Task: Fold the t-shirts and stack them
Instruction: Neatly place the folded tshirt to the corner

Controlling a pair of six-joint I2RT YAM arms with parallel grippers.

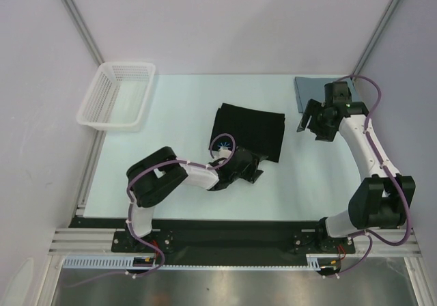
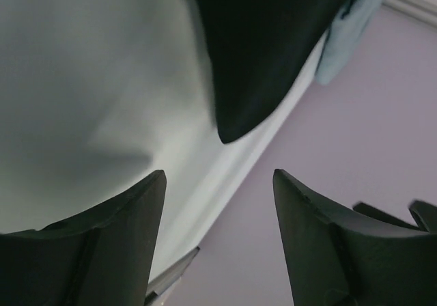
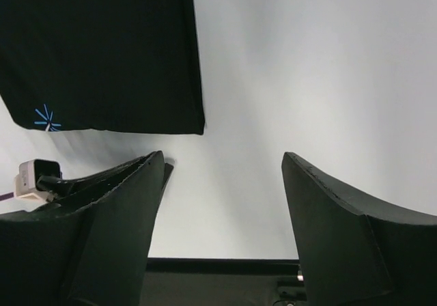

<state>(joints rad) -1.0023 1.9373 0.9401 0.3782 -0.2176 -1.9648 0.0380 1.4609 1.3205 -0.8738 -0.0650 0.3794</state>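
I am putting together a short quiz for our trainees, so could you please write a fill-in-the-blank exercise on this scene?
1. The grey-blue t-shirt lies at the far ____ corner of the table.
2. The starburst mark on the black t-shirt is white and ____.
3. The left hand and the right hand are both ____, holding nothing.
Missing words: right; blue; open.
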